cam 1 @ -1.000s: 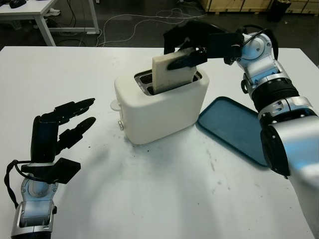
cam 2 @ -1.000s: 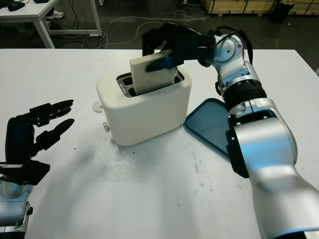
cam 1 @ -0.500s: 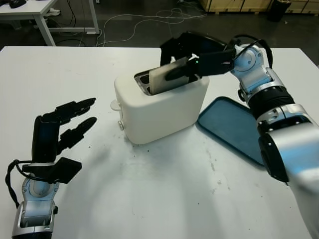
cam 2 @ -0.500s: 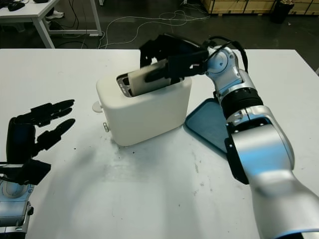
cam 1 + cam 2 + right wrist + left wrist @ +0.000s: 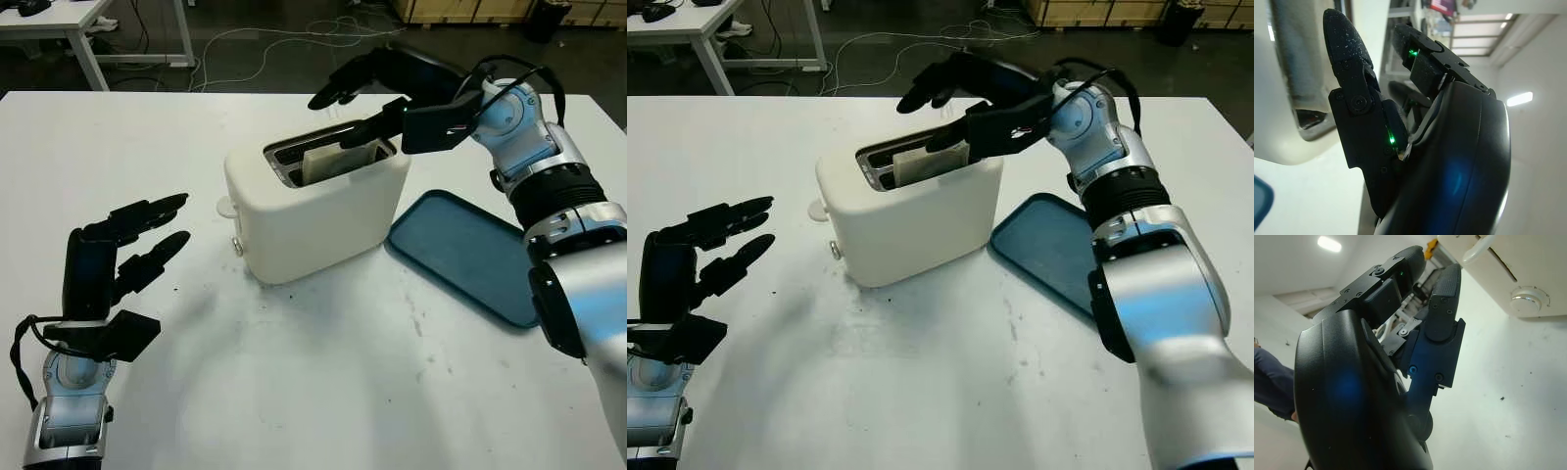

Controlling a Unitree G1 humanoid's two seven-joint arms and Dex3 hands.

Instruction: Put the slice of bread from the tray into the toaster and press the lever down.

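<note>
Pale bread slice [image 5: 331, 162] upright in toaster [image 5: 318, 211], lengthwise along slot.

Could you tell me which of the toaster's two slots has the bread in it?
The slot nearer the robot holds the bread slice; the far slot of the toaster looks empty.

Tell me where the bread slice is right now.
The bread slice sits in the toaster's nearer slot, just below the open right hand, left of the blue tray.

I see my right robot hand [image 5: 377, 98] open, arm outstretched; left robot hand [image 5: 113, 264] open, raised near me.
</note>
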